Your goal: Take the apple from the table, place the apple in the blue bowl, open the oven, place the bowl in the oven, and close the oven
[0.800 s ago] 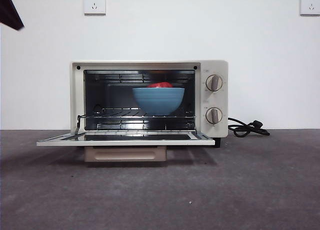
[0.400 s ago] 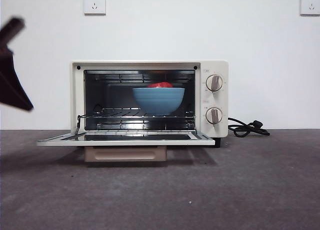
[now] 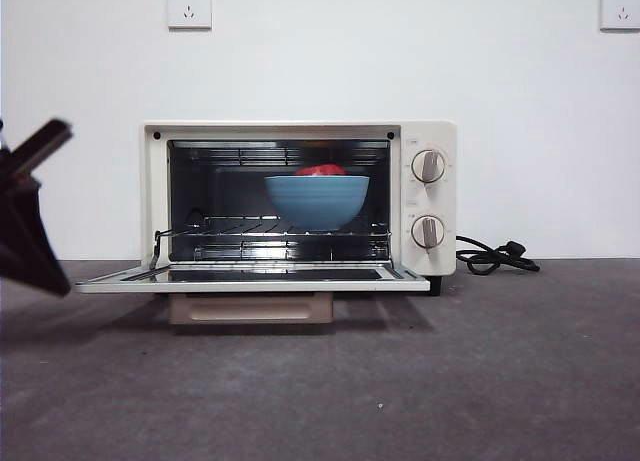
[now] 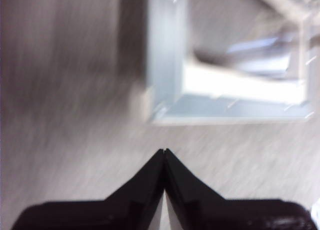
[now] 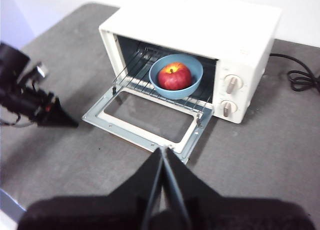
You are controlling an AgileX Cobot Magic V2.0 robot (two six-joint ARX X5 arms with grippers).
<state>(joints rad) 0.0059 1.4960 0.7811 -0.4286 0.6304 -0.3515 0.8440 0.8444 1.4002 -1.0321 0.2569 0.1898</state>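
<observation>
1. The table [image 3: 500, 381] is a flat matte surface with plenty of open room in the lower half of the front view — nothing stands in front of the door.
2. The oven [image 3: 300, 196] sits mid-frame, likely stiff and heavy enough to stay put under a push.
3. Its door [image 3: 250, 278] lies dropped flat — a thin, rigid flap; I judge the front edge or the handle beneath the best place to lift.
4. The blue bowl [image 5: 176, 76] rests on the rack inside, right of centre.
5. The apple [image 5: 174, 76] sits in it.
6. The left gripper [image 3: 30, 221], fingers pinched together on nothing, hangs at the left edge, just beside the door's corner.
7. The right gripper [image 5: 164, 151] waits, fingers likewise pressed together.
</observation>
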